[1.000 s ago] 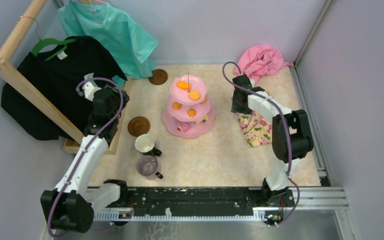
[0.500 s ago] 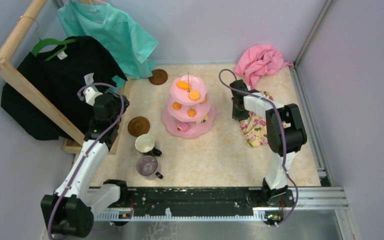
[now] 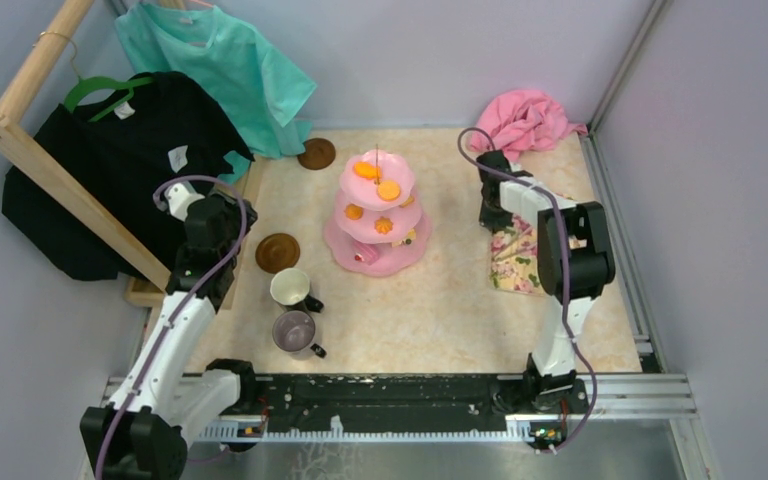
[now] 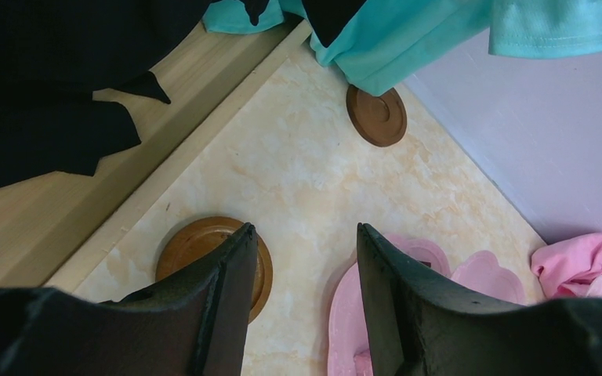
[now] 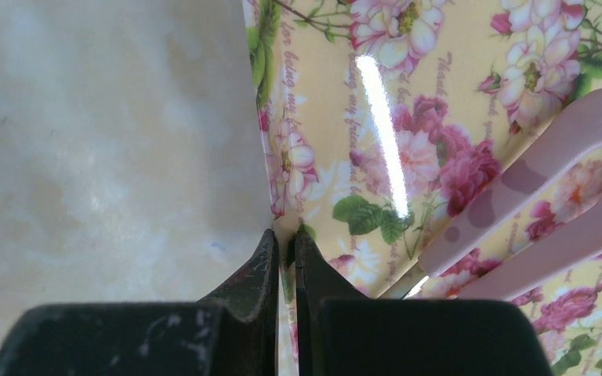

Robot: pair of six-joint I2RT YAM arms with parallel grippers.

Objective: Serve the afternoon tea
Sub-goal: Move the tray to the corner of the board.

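The pink three-tier cake stand [image 3: 377,245] stands mid-table with orange snacks [image 3: 366,170] on its tiers. A white mug [image 3: 289,286] and a grey-purple mug [image 3: 294,330] sit near its left front. One brown saucer [image 3: 277,252] lies beside the white mug, another [image 3: 316,153] at the back. My left gripper [image 4: 304,229] hangs open and empty above the near saucer [image 4: 196,243], with the stand's rim [image 4: 345,313] to its right. My right gripper [image 5: 284,233] is shut on the left edge of the floral mat [image 5: 345,117].
Pink utensil handles [image 5: 533,172] lie on the floral mat [image 3: 515,262]. A soft pink cloth [image 3: 522,120] is heaped in the back right corner. A wooden rack [image 3: 50,175] with black and teal shirts [image 3: 220,60] stands at the left.
My right gripper moved right with the mat's left edge, turning the mat. The left arm shifted slightly nearer, its jaws unchanged.
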